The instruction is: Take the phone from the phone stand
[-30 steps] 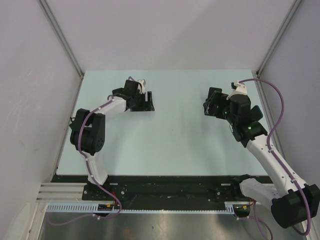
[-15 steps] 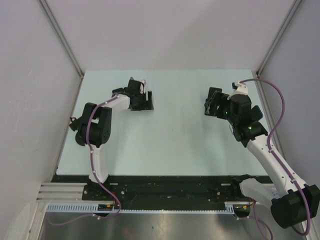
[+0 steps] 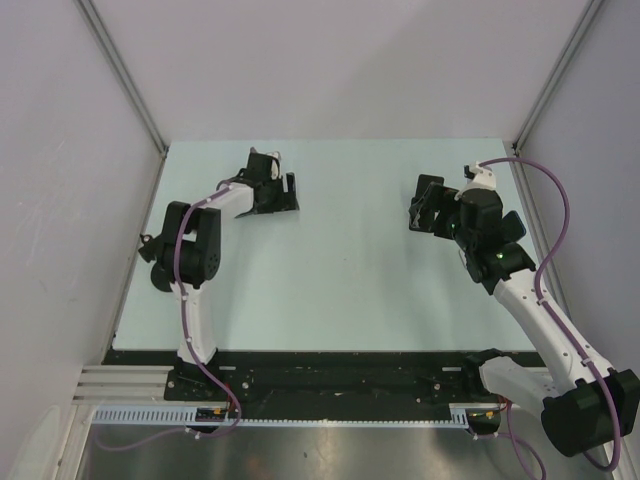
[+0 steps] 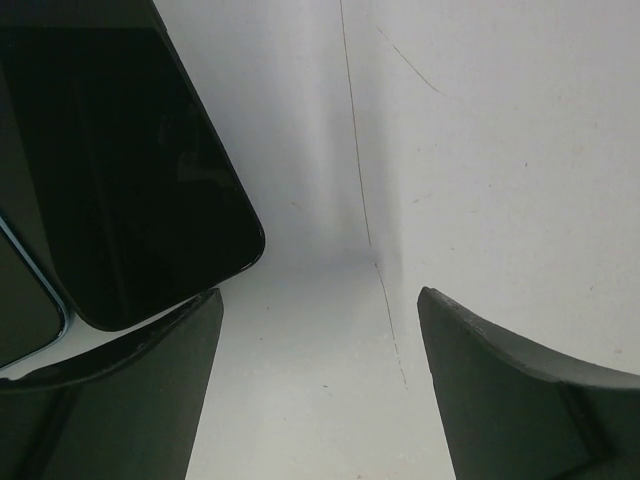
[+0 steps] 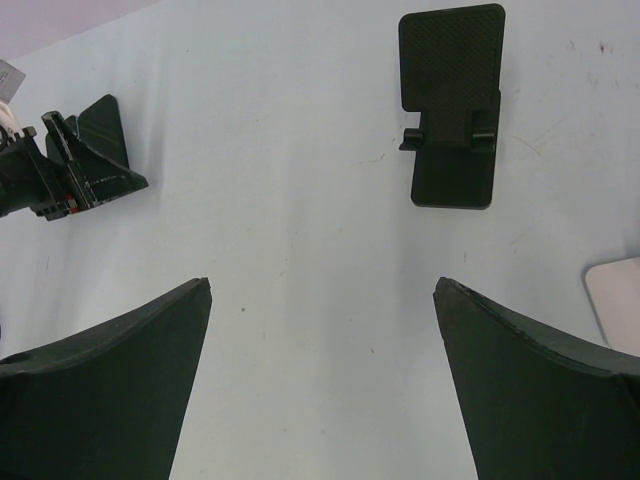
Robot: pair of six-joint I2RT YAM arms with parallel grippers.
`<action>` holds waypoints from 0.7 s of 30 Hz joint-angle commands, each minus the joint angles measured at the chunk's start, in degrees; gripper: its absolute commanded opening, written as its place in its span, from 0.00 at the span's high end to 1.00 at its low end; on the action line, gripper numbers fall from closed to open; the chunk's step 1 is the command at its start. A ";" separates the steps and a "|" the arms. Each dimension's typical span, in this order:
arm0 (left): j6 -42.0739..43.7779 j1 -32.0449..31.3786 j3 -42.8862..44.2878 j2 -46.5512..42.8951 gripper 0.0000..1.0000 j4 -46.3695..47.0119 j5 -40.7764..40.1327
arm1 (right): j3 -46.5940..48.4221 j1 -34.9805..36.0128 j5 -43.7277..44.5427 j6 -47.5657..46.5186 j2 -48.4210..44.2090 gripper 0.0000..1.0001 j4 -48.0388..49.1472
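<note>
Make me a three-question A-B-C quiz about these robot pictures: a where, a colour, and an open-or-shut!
1. In the right wrist view, where is the phone stand? A upper right; B lower left; C between the fingers.
2. What colour is it? A white; B black; C red.
3. The right gripper is: A open; B shut on a phone; C shut on the stand.
Answers: A, near the top right corner; B, black all over; A, jaws wide apart.
</note>
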 commanded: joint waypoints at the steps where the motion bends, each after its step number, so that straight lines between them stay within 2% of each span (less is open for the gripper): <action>1: -0.45 0.16 1.92 0.63 0.14 -0.05 0.15 | -0.31 -0.29 0.73 -0.76 -0.18 0.00 1.22; 6: -0.98 0.16 0.95 -2.26 0.11 0.04 1.82 | -0.31 -0.82 1.26 -1.90 1.66 0.00 3.06; 9: -0.72 -0.72 -0.98 -7.44 0.08 0.04 3.67 | -0.31 -1.87 1.25 -1.82 3.68 0.00 5.25; 17: 2.71 -9.15 -11.52 -24.74 0.01 0.65 4.63 | 3.29 -6.44 3.01 -3.39 14.57 0.00 11.84; 21: 4.03 -12.84 -18.02 -33.10 0.00 1.00 4.03 | 7.42 -8.11 2.92 -5.59 23.69 0.00 15.18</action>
